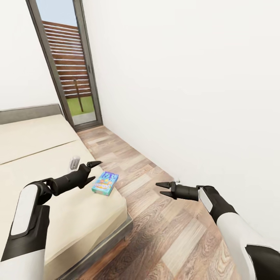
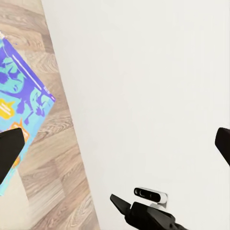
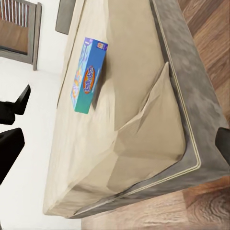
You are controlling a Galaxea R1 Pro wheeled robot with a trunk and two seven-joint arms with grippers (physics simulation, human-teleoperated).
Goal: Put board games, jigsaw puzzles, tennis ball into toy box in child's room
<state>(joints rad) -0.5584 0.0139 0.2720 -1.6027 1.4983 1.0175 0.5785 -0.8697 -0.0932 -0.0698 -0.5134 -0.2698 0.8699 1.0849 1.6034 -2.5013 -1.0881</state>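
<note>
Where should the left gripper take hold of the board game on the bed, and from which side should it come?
Probably across its short width, coming from above. The board game lies flat near the bed edge, so its thin long sides are free. The left gripper is open beside it and empty.

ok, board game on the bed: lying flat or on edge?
Flat. The board game lies cover-up on the bed near its floor-side edge, beside the open left end effector.
</note>
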